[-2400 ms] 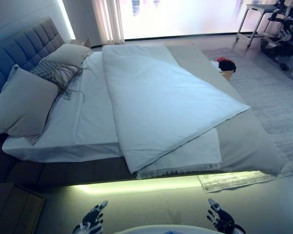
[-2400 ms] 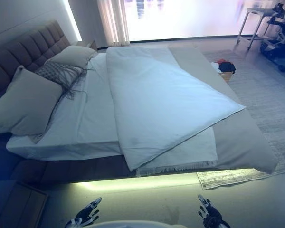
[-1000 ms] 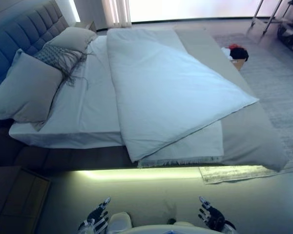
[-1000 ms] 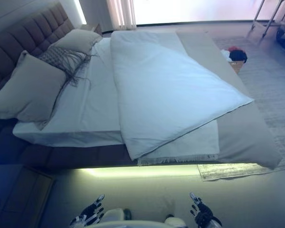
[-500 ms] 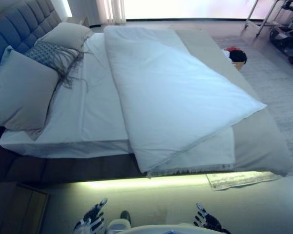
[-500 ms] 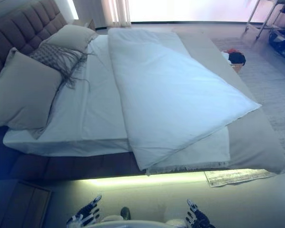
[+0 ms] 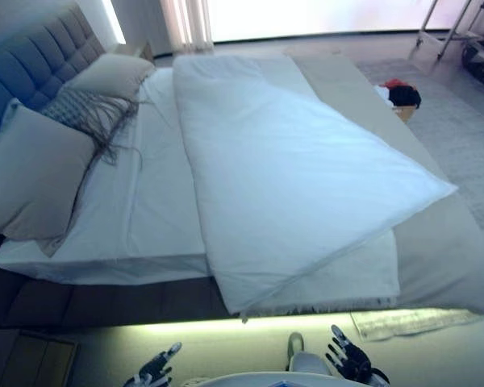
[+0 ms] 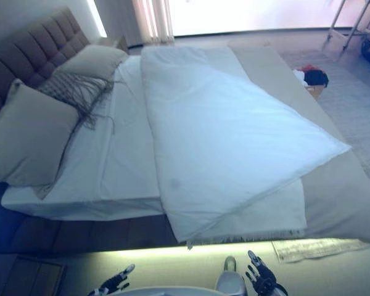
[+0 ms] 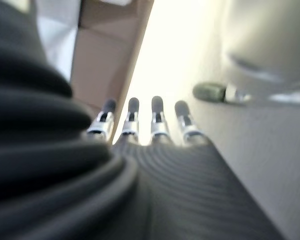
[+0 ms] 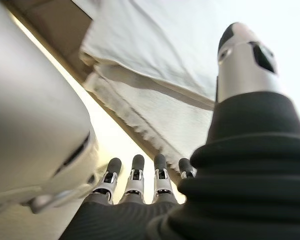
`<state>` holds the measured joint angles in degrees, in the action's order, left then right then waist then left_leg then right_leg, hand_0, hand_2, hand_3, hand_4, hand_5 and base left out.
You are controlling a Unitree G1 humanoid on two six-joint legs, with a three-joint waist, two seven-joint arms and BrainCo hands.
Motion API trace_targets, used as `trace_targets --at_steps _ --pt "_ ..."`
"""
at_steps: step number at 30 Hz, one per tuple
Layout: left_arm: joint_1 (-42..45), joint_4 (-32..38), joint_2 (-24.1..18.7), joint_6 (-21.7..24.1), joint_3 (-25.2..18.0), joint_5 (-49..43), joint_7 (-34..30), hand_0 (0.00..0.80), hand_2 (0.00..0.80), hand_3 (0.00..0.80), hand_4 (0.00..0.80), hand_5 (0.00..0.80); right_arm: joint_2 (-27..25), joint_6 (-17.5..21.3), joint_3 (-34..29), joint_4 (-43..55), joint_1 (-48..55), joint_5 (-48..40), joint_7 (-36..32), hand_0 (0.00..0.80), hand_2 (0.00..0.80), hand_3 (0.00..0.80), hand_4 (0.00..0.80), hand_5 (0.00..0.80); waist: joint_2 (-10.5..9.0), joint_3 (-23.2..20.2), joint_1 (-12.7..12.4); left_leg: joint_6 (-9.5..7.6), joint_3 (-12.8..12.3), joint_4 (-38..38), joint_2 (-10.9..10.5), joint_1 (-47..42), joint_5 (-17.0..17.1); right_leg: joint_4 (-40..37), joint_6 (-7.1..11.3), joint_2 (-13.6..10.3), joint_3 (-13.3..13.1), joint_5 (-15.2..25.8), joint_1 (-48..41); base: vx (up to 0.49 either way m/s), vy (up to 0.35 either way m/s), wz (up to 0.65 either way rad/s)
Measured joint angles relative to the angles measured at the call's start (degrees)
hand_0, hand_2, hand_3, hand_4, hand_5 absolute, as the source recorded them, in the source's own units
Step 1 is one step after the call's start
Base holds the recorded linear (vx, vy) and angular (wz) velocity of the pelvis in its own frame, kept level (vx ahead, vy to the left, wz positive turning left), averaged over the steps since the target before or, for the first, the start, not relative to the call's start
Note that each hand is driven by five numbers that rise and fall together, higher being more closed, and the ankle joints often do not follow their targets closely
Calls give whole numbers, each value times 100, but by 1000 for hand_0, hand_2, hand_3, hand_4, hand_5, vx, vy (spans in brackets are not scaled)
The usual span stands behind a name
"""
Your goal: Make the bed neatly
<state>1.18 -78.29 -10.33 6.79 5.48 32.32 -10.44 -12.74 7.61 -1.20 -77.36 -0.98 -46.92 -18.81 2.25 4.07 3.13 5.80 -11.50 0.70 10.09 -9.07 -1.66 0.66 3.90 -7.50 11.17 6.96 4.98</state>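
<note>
My left hand (image 7: 155,368) and right hand (image 7: 348,363) hang low over the floor, fingers spread, empty. Beyond: white folded duvet (image 7: 294,173) askew across the white-sheeted bed (image 7: 149,218), corner overhanging the near edge. Farther: beige pillows (image 7: 34,173) against the tufted headboard (image 7: 28,68).

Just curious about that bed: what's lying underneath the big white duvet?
Under the white duvet a fringed cream blanket pokes out near the bed's edge, a beige cover beside it, and a white sheet. Anything further beneath is hidden.
</note>
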Motion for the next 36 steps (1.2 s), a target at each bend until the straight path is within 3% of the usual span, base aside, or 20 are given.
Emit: trace_targets --at_steps 2,3,4,6,8,9,12,15,21,26,31,36 --pt "-16 8 10 31 -90 41 -79 0 0 0 0 0 54 4 -12 78 -74 -2 70 0 0 0 0 0 -147 92 -170 31 69 -933 61 278 23 -173 -158 33 0 -38 -273 208 8 8" --pt "-89 53 -66 90 -160 48 -90 0 0 0 0 0 97 13 -4 67 -88 -37 117 0 0 0 0 0 -376 203 -213 164 202 -1577 17 658 -111 -434 -237 -23 -136 51 -509 131 79 3" --pt "-86 89 -97 163 -155 45 -96 0 0 0 0 0 84 18 22 60 -106 -100 111 0 0 0 0 0 -442 178 -298 290 232 -1322 -54 761 -200 -546 -249 -62 -160 95 -570 112 86 -9" --pt "-131 93 -76 186 -71 38 -109 0 0 0 0 0 -36 56 25 95 -221 -230 95 0 0 0 0 0 -306 211 -401 256 234 -856 -111 925 -156 -424 -253 3 -141 46 -442 114 102 -44" --pt "-55 -59 -19 120 59 -31 -96 0 0 0 0 0 -130 78 60 272 -332 -454 34 0 0 0 0 0 -110 193 -388 -6 230 -481 -287 981 -120 -388 -237 51 34 56 -356 128 121 -76" --pt "-13 -79 -19 123 59 -38 -94 0 0 0 0 0 -112 82 81 287 -331 -579 -1 0 0 0 0 0 -31 173 -429 -149 319 -409 -316 967 62 -414 -168 45 91 98 -388 107 78 -62" --pt "66 -34 -118 135 56 -39 -108 0 0 0 0 0 -106 85 84 248 -127 -738 -81 0 0 0 0 0 -123 69 -334 -187 290 -104 -429 929 206 -509 -24 -97 207 124 -424 74 40 -7" --pt "87 -17 -104 133 57 -35 -125 0 0 0 0 0 -132 96 63 243 -91 -782 -68 0 0 0 0 0 -25 56 -236 -206 292 284 -493 737 431 -571 47 -122 228 67 -489 40 12 8" --pt "99 132 -66 142 58 -29 -135 0 0 0 0 0 -190 108 -16 386 -288 -812 -63 0 0 0 0 0 295 87 -271 -134 411 383 -565 625 470 -569 168 -178 374 -46 -642 41 -9 17" --pt "152 158 -49 143 96 -6 -220 0 0 0 0 0 -313 64 -41 410 -609 -839 2 0 0 0 0 0 362 196 -285 -142 433 396 -555 581 433 -570 166 -171 376 -107 -697 30 -17 2" --pt "15 301 -38 174 444 116 -438 0 0 0 0 0 -688 -141 -19 403 -737 -820 235 0 0 0 0 0 450 366 -314 -136 545 217 -548 884 410 -531 161 -167 383 -125 -522 -100 -51 9" --pt "-378 627 -8 322 588 797 -733 0 0 0 0 0 -1002 -512 21 335 -1286 -603 696 0 0 0 0 0 488 731 -412 -105 624 -80 -529 1316 433 -434 111 -160 440 -83 -218 -156 -69 7"
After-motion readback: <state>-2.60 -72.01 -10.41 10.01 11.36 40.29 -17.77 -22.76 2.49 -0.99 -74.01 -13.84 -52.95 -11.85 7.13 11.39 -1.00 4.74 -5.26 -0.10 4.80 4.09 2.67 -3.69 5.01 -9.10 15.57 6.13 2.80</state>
